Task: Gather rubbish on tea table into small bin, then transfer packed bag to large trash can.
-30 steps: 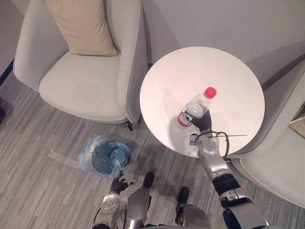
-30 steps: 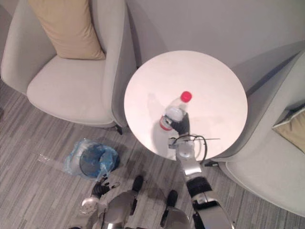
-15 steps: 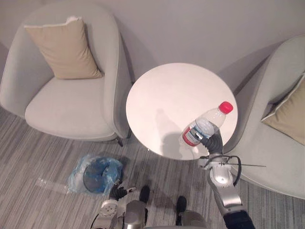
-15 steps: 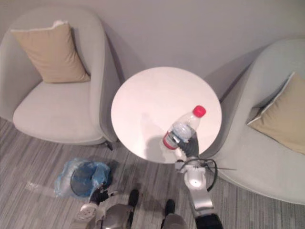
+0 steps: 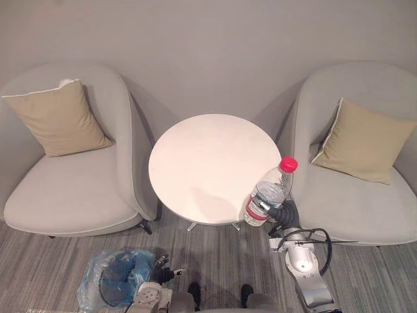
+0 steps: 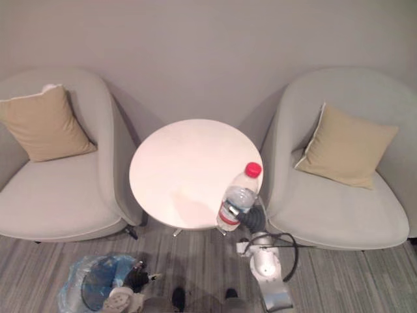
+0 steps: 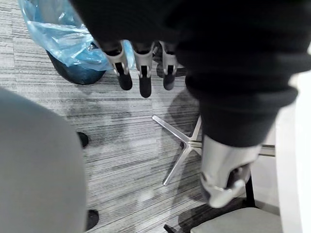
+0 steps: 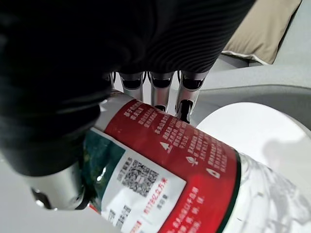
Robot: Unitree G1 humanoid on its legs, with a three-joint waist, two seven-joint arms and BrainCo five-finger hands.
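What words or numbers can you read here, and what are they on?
Red-and-white label on the plastic water bottle in the right hand: small print, too blurred to read.
Same label: a square code and small triangle signs.
Nothing else carries writing.

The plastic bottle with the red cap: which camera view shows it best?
The left eye view: the whole plastic bottle, red cap to base, tilted in the right robot hand by the table edge. The right eye view shows nearly the same. The right wrist view gives its red label from very close.
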